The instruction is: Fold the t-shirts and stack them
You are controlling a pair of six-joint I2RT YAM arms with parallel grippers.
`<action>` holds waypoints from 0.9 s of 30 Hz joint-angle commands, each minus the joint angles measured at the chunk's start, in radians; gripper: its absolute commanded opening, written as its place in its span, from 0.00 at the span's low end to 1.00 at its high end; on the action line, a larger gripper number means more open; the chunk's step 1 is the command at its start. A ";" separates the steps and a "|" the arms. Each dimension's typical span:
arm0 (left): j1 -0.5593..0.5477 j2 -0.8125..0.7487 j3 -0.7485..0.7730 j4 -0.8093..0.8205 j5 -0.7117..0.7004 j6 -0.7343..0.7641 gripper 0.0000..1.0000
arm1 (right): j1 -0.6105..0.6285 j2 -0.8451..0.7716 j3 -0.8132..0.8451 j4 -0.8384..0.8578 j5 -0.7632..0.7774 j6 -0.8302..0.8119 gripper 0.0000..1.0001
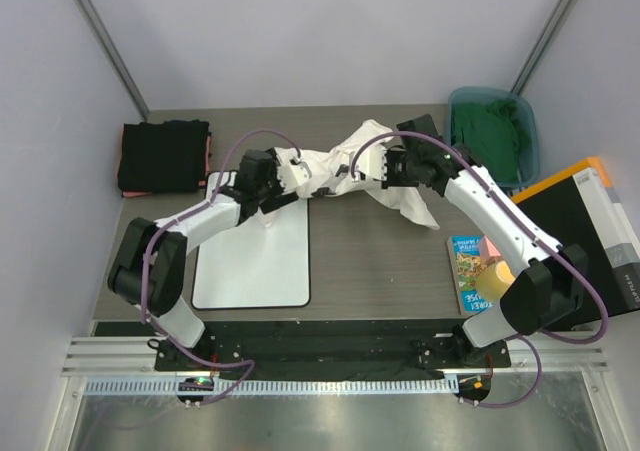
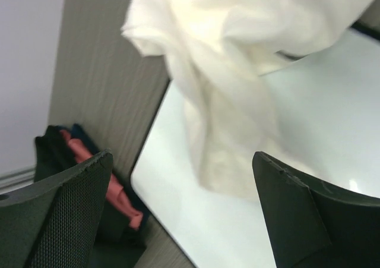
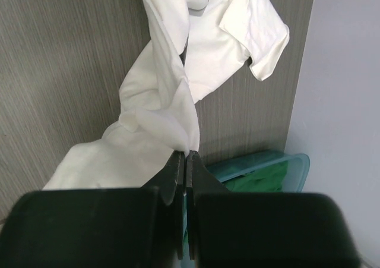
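The right end effector (image 3: 185, 156) has its jaws pressed together on a pinch of the white shirt (image 1: 330, 161). The cloth runs away from the jaws in a twisted rope, one sleeve fanning out at the far end. That pinch seems meant to lift and stretch the garment so it can be spread flat rather than left bunched.

The left end effector (image 2: 182, 156) has its fingers spread wide and clamps nothing. The shirt's other end hangs crumpled just beyond them, over the far corner of the board (image 1: 255, 261). It looks poised to take that end, so the two arms can pull the cloth taut between them.

The shirt spans the gap between the arms at the back of the table (image 1: 380, 261), partly raised, its lower tail trailing toward the right arm. The board probably serves as the folding surface, which would explain carrying the shirt toward it.

A stack (image 1: 163, 156) of folded dark shirts with a pinkish-red one sits at the far left, likely the finished pile. A green shirt (image 1: 490, 131) waits in the bin (image 1: 530, 141) at the far right.
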State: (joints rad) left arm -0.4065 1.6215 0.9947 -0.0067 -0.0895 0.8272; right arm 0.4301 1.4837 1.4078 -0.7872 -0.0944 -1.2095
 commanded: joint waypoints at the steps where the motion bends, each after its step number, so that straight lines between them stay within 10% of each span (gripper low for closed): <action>1: -0.064 0.031 0.071 -0.016 -0.079 -0.164 1.00 | 0.004 0.020 0.046 0.072 0.028 0.014 0.01; 27: -0.166 0.212 0.055 -0.007 -0.397 -0.287 1.00 | -0.014 0.076 0.122 0.088 -0.010 0.039 0.01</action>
State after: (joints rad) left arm -0.5571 1.8194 1.0546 -0.0502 -0.4377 0.5621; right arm 0.4217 1.5551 1.4731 -0.7334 -0.0929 -1.1801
